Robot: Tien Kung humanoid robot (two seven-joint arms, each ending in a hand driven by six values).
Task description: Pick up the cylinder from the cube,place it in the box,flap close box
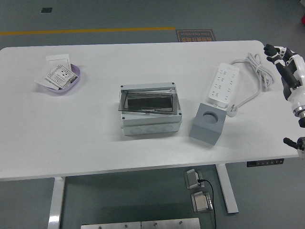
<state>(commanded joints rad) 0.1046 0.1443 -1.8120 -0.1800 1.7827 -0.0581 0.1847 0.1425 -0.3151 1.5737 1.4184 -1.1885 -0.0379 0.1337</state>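
Observation:
The grey box (150,125) sits mid-table with its smoky transparent flap (147,102) lying down over the top. A dark shape shows through the flap; I cannot tell what it is. To its right stands the grey cube (207,130), and the round hole (209,116) in its top is empty. No cylinder is visible anywhere. My right hand (277,51) hangs at the far right edge, beyond the table's corner, well away from the cube. Its fingers are loosely bent and hold nothing.
A white power strip (221,86) lies behind the cube, its coiled cable (259,71) running toward the right hand. A purple bowl (61,80) with paper packets sits at the far left. The white table (71,138) ends just below the cube.

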